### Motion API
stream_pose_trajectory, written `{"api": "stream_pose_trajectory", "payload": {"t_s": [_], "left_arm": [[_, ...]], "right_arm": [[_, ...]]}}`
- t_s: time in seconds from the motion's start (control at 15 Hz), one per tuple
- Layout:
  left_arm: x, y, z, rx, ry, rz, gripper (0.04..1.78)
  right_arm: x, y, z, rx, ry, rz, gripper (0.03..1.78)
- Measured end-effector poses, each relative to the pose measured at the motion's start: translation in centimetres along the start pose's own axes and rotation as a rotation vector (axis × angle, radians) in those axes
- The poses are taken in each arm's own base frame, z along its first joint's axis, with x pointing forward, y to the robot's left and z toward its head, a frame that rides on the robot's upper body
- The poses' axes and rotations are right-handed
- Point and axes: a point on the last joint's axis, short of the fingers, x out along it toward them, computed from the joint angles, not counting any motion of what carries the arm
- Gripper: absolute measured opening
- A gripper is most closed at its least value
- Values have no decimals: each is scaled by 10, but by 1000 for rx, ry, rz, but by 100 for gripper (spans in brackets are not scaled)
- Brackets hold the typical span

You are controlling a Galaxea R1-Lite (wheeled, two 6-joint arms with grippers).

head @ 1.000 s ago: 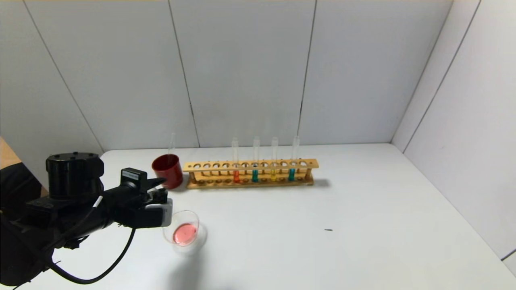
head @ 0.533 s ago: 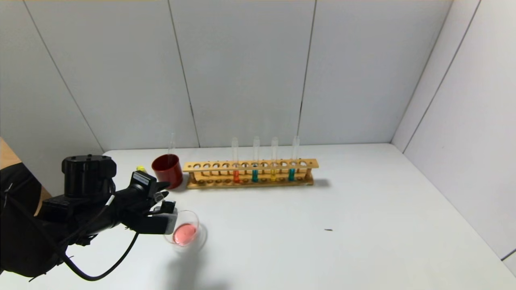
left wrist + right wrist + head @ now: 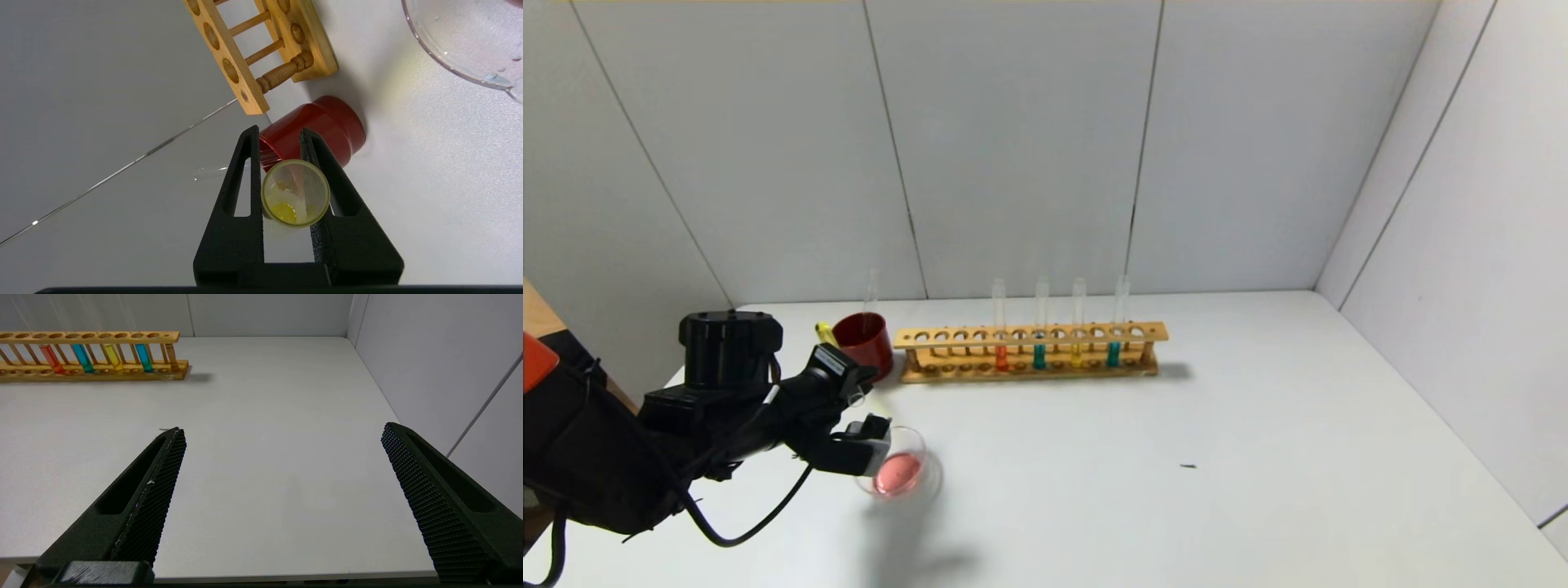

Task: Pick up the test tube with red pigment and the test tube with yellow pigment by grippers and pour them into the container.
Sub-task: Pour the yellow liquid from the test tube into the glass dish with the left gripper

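Left gripper jaws clamp the yellow tube beside the dish — right gripper jaws wide apart.

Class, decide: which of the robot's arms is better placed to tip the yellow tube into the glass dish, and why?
The left. Its end effector is shut on the yellow tube, beside the glass dish. The right end effector is open, holding nothing, over bare table.

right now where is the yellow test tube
In the head view it is on the left, tilted, held in the left gripper between the red cup and the glass dish; the left wrist view shows the yellow test tube clamped between the fingers.
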Motion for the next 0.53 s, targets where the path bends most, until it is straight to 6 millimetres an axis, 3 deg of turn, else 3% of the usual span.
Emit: {"api": "stream_pose_trajectory", "payload": {"t_s": [0.53], "left_arm": [[3,3,-3,126,23,39,36]], "right_arm": [[0,0,0,0,0,0,175]]}}
